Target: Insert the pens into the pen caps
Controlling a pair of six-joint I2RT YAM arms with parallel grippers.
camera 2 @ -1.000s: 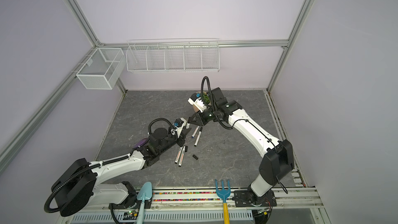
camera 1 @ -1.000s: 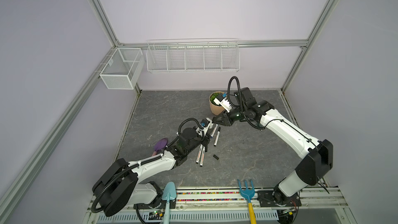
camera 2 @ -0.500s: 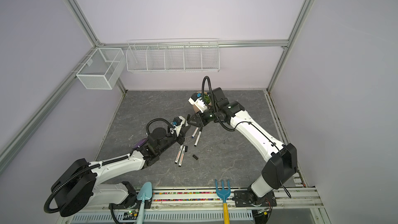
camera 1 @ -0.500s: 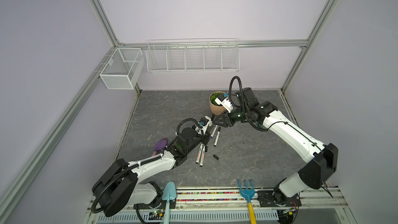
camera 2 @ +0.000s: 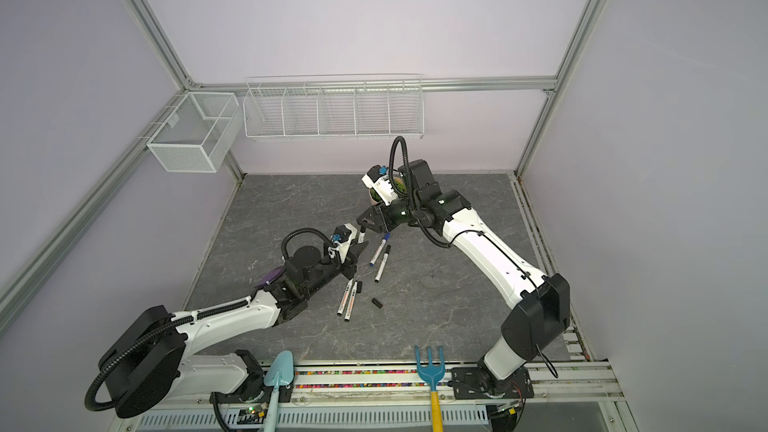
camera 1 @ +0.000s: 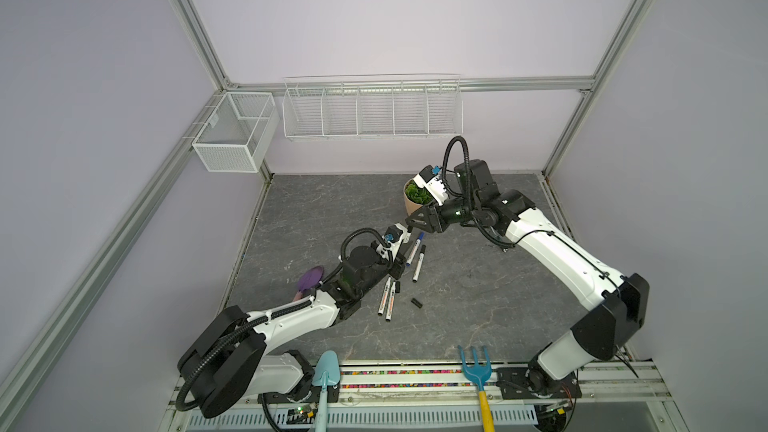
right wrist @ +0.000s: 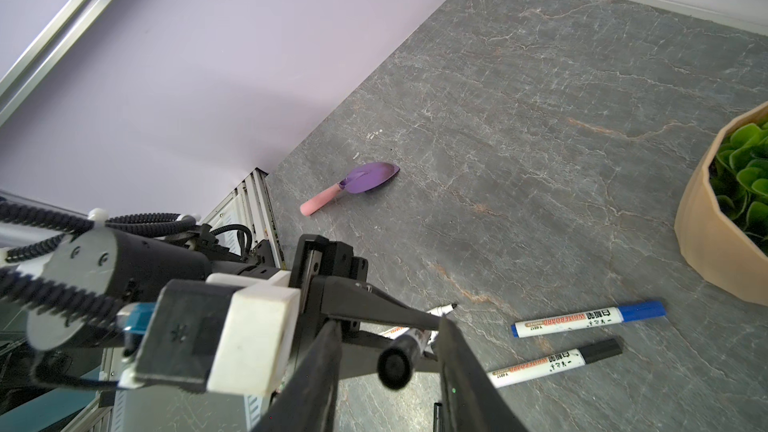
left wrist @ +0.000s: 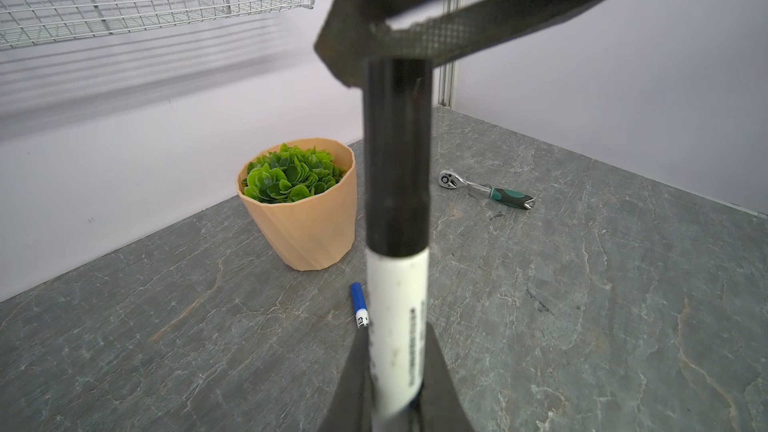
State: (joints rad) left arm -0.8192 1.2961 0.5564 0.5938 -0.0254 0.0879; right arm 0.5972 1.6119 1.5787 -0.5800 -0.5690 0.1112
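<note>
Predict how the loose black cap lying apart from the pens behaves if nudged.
The loose black cap is a short cylinder on its side, so it would probably roll across the smooth table. Small and plastic-looking: likely light and stiff. Being so short, it may slip from a pinch.

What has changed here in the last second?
The right gripper edged slightly away from the left gripper and now stands open around the capped pen held there; it seems to have let go. The left arm, pens on the table and loose cap stayed put.
</note>
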